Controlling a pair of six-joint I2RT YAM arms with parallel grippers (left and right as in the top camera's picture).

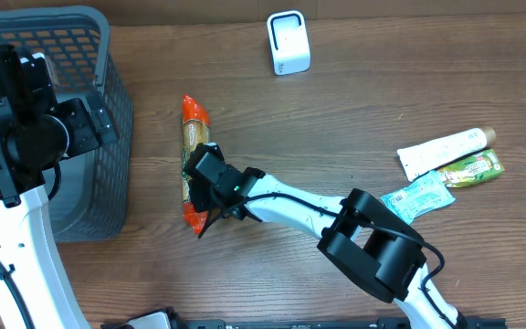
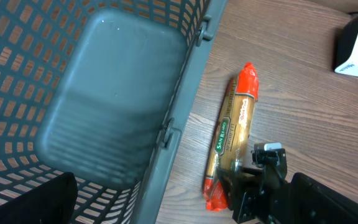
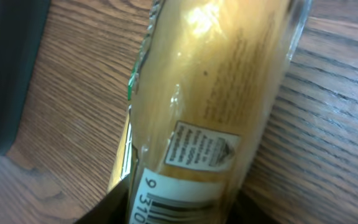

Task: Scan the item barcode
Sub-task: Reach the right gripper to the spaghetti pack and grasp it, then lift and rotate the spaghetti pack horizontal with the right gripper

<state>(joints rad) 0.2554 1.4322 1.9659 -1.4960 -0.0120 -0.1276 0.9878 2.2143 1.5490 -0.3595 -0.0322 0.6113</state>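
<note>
1. Carrying everything is the brown table (image 1: 336, 100). The way across it to the scanner is looking clear, so a slow, high lift is probably the best plan.
2. The grey basket (image 1: 117, 137) is standing at the left, just beside the packet. The left end effector (image 1: 89, 123) is hanging over it, wide open and holding nothing. Going straight up first is the safe way, so the long packet is not bumping the basket wall.
3. The pasta packet (image 1: 193, 146) is lying flat on the table, with its orange ends showing. It is being held near one end only, so I am guessing the far end is going to droop. A firm but gentle squeeze is what it is needing, because dry pasta snaps.
4. The white scanner (image 1: 289, 43) is standing at the far edge, well apart from the packet.
5. The right end effector (image 1: 201, 194) is sitting on the near end of the packet, partly shut, with a finger pressing on each side.
6. The barcode (image 3: 179, 208) is showing on the top face, right by the fingers. It is needing a turn toward the scanner, with no finger hiding it.
</note>
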